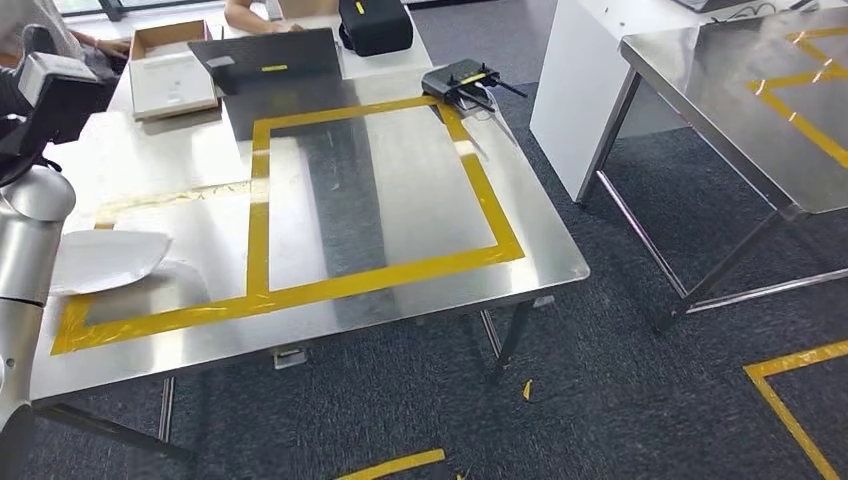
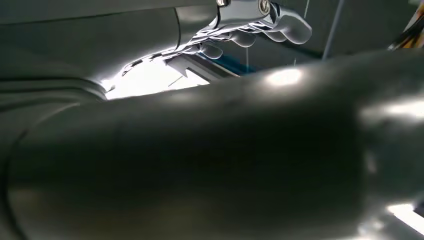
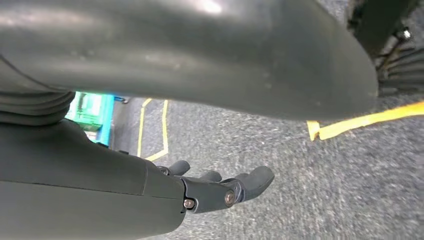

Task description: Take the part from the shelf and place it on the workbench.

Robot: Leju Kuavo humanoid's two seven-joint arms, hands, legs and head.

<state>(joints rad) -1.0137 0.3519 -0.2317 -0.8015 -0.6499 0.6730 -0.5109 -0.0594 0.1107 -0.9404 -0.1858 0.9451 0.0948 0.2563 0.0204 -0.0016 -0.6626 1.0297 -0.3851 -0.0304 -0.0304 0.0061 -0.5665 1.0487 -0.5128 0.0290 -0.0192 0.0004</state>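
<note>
A flat white part (image 1: 105,262) lies on the steel workbench (image 1: 400,200), in the left section of the yellow tape outline (image 1: 380,275). My silver left arm (image 1: 25,250) rises right beside it. The dark left hand (image 1: 55,95) is up above the table's left edge, apart from the part. In the left wrist view the thick thumb (image 2: 210,150) covers most of the picture, and the fingers (image 2: 250,27) reach out beyond it with nothing seen in them. My right hand (image 3: 210,192) hangs over the grey carpet, fingers loosely extended and empty.
At the workbench's far end are a white tray (image 1: 170,85), a cardboard box (image 1: 165,35), a dark laptop (image 1: 270,60), a black case (image 1: 375,25) and a small black device (image 1: 462,80). A person's hand (image 1: 260,15) rests there. A second steel table (image 1: 740,90) stands on the right.
</note>
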